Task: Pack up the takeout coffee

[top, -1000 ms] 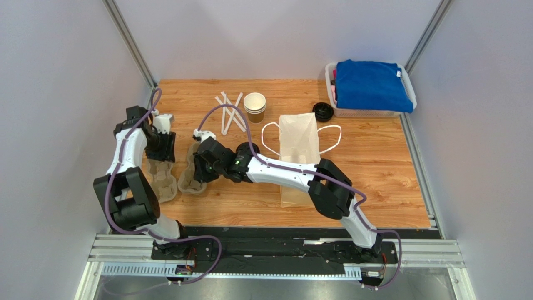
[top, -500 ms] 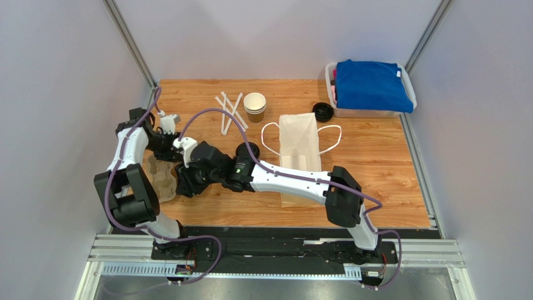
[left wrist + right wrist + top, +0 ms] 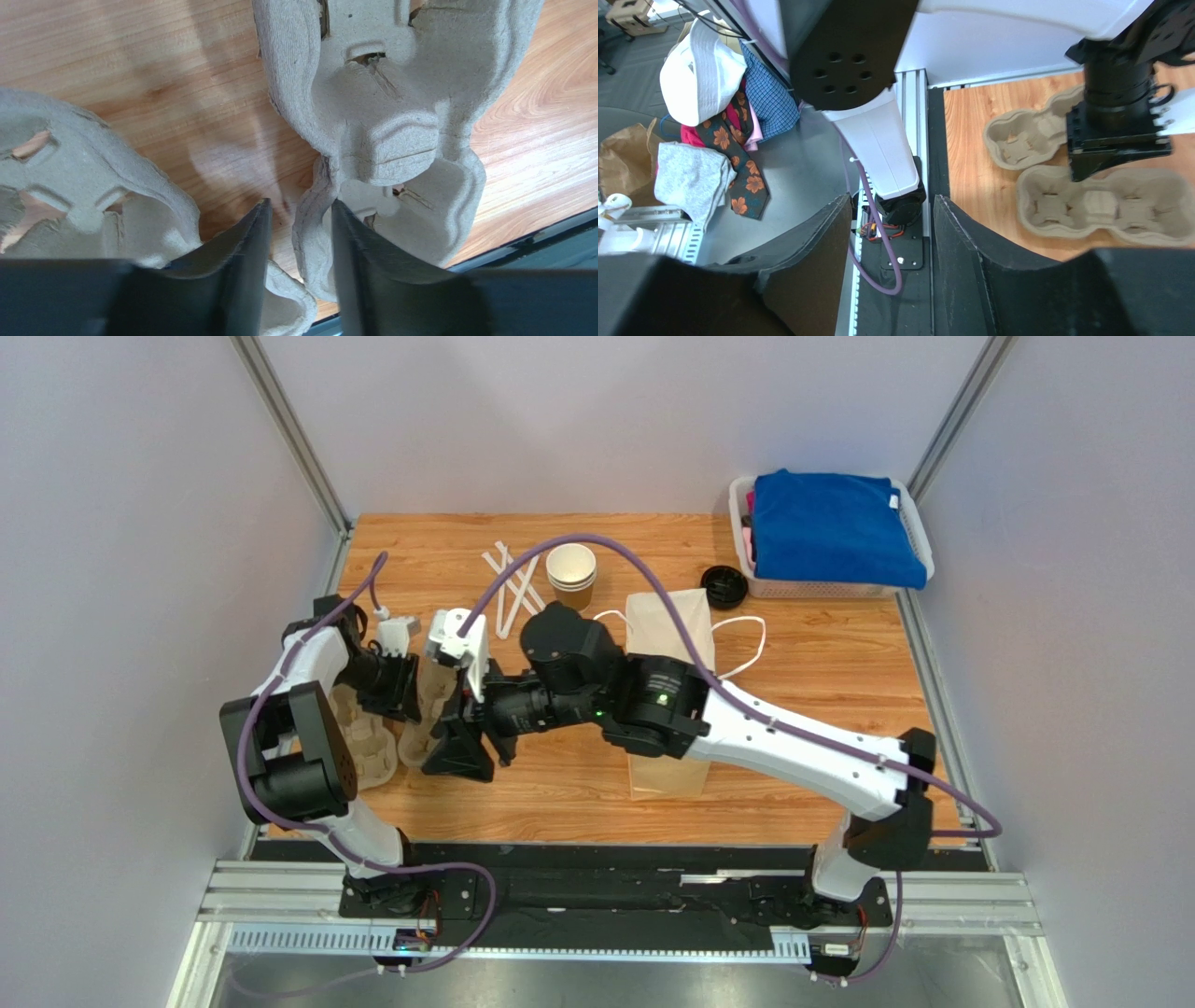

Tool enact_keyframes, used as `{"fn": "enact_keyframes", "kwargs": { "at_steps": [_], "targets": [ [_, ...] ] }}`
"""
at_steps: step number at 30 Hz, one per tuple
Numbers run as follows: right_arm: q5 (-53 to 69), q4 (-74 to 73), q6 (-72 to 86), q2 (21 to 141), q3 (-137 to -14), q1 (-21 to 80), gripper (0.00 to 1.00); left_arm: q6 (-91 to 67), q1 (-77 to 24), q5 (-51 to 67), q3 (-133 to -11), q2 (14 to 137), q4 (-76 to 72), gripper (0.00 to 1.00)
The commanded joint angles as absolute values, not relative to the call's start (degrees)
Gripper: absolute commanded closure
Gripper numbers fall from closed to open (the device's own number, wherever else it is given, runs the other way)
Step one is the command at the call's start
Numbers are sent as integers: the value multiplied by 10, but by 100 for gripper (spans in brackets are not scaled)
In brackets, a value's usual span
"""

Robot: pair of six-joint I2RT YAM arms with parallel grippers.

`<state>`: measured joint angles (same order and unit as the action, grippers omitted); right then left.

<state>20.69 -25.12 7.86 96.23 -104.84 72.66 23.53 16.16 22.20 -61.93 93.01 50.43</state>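
Top view: the right arm (image 3: 786, 735) had risen from low over the pulp carriers and turned its wrist back toward the bases. The left arm (image 3: 298, 672) had meanwhile shifted only a little, low over the carriers. The bag (image 3: 671, 773) stood upright on the tabletop (image 3: 842, 686), partly under the right arm. No lidded coffee showed anywhere, only a lidless cup stack (image 3: 571, 571) and a black lid (image 3: 724, 585).

Left wrist: the left jaws straddled the right carrier's rim with wood visible beside it, so they were released, not pinching.

Right wrist: the right jaws stood released and bare, facing off the near edge.

The right arm looked freed to fetch the coffee; packing had not begun.
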Motion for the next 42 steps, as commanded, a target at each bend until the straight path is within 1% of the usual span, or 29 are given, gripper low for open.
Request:
{"fn": "enact_keyframes", "kwargs": {
  "at_steps": [1, 5, 7, 9, 10, 11, 13, 16, 18, 21, 22, 24, 25, 27, 28, 30, 35, 36, 37, 39, 41, 42],
  "targets": [
    [197, -306, 3, 912, -1061, 722, 46, 250, 157, 231, -620, 933, 489, 60],
    [169, -316, -27, 864, -1043, 701, 39, 238, 145, 235, -630, 953, 490, 62],
    [163, -329, -20, 839, -1038, 670, 39, 227, 141, 233, -634, 963, 490, 64],
    [163, -338, -4, 819, -1024, 642, 39, 219, 141, 229, -642, 968, 490, 78],
    [170, -341, 11, 796, -1015, 610, 39, 210, 141, 228, -646, 969, 490, 83],
    [174, -343, 29, 783, -995, 593, 38, 204, 141, 229, -656, 967, 491, 93],
    [184, -351, 45, 750, -980, 537, 37, 185, 141, 236, -671, 957, 495, 99],
    [197, -371, 65, 716, -962, 471, 37, 164, 141, 237, -715, 953, 497, 100],
    [198, -373, 72, 694, -950, 443, 37, 146, 141, 218, -776, 963, 499, 100],
    [198, -373, 85, 671, -928, 393, 37, 124, 146, 217, -877, 1016, 498, 100],
    [201, -373, 90, 665, -920, 366, 36, 119, 147, 220, -935, 1057, 501, 100],
    [207, -374, 106, 653, -905, 338, 36, 99, 147, 223, -1000, 1106, 515, 100],
    [216, -378, 114, 650, -890, 317, 35, 92, 147, 225, -1069, 1158, 522, 100],
    [218, -381, 118, 637, -878, 300, 34, 70, 147, 231, -1134, 1233, 543, 100],
    [221, -381, 121, 633, -865, 282, 34, 70, 144, 230, -1188, 1252, 548, 100],
    [221, -381, 127, 621, -856, 266, 34, 88, 136, 202, -1215, 1288, 551, 100],
    [241, -392, 148, 607, -834, 204, 33, 83, 136, 205, -1214, 1316, 531, 100],
    [243, -391, 151, 605, -832, 197, 33, 82, 138, 207, -1212, 1318, 527, 98],
    [250, -392, 156, 605, -831, 186, 32, 81, 138, 209, -1211, 1320, 526, 82],
    [255, -392, 162, 604, -830, 178, 32, 83, 144, 232, -1212, 1310, 533, 60],
    [262, -392, 163, 602, -831, 173, 30, 101, 151, 245, -1202, 1289, 540, 35],
    [264, -393, 163, 602, -831, 171, 30, 114, 159, 252, -1197, 1263, 546, 32]
  ]
}}
